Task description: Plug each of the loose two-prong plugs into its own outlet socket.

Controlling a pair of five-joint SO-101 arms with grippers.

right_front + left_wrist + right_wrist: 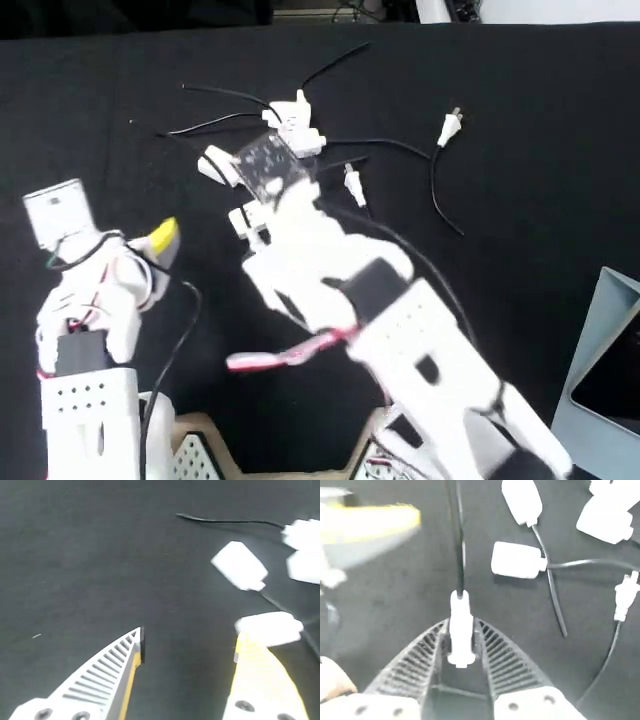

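First, left gripper (190, 642) — jaws spread wide, nothing between them. One socket block (270, 627) lies at its yellow fingertip, touching or just past it; can't tell which. Right gripper (461, 635) is clamped on a two-prong plug (460, 611), pinched mid-body, with the black cord (460, 555) trailing ahead of the tips. Judged light, rigid, smooth plastic. The cord looks limp and likely to drag, so hold the body's flat sides. Socket blocks look light too and may skid under a push. Count: three plugs — the held one, a second (623, 596) off to the gripper's side, a third (452, 125) well beyond. Three socket blocks are sure; the rest are unclear.
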